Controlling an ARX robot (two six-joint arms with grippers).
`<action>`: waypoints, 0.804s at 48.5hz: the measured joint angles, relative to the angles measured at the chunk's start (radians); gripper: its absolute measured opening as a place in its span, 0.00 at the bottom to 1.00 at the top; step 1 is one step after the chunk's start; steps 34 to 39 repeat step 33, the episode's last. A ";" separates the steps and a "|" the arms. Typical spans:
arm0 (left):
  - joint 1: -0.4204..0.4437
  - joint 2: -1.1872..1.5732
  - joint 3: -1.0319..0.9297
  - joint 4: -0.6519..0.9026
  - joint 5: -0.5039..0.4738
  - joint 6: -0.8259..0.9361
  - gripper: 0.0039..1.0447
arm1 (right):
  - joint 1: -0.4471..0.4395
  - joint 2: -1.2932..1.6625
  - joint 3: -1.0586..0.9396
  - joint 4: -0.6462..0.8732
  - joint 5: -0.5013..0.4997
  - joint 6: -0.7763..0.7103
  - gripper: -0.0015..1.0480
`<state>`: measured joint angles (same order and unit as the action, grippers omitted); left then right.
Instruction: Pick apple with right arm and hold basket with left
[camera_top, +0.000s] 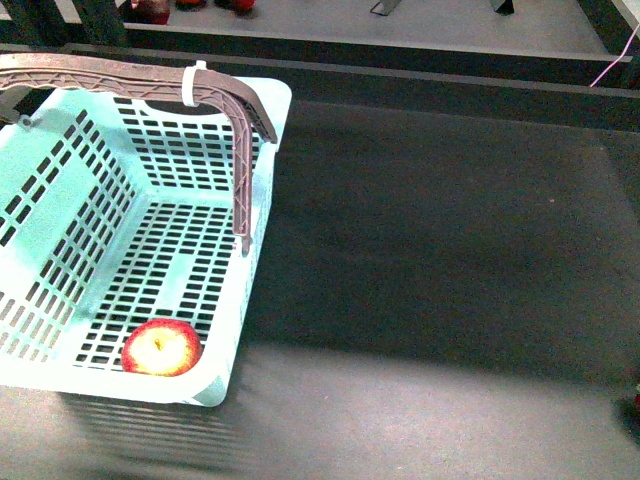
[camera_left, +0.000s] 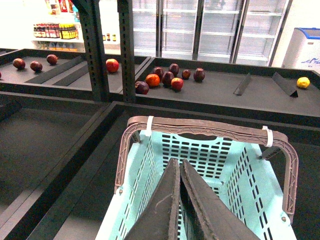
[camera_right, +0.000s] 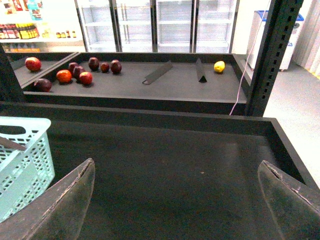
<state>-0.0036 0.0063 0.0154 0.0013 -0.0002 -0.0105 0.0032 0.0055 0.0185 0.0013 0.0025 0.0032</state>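
A round red apple with a yellow patch (camera_top: 161, 347) is seen lying inside the pale mint slotted plastic basket (camera_top: 60, 200). The left gripper (camera_left: 180, 167) is pressed closed above the basket, holding nothing, while the right gripper (camera_right: 175, 175) is spread wide over the dark shelf (camera_right: 175, 155).

Basket (camera_top: 60, 240) cropped at left edge

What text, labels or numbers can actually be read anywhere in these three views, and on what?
None can be read.
Bottle labels on the store shelves: too small and blurred.
Blue-and-white chest freezer: blue marking, illegible.
Basket, its handle tie and apple: no text.
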 joint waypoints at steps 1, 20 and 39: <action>0.000 0.000 0.000 0.000 0.000 0.000 0.03 | 0.000 0.000 0.000 0.000 0.000 0.000 0.92; 0.000 0.000 0.000 0.000 0.000 0.000 0.51 | 0.000 0.000 0.000 0.000 0.000 0.000 0.92; 0.000 0.000 0.000 0.000 0.000 0.002 0.94 | 0.000 0.000 0.000 0.000 0.000 0.000 0.92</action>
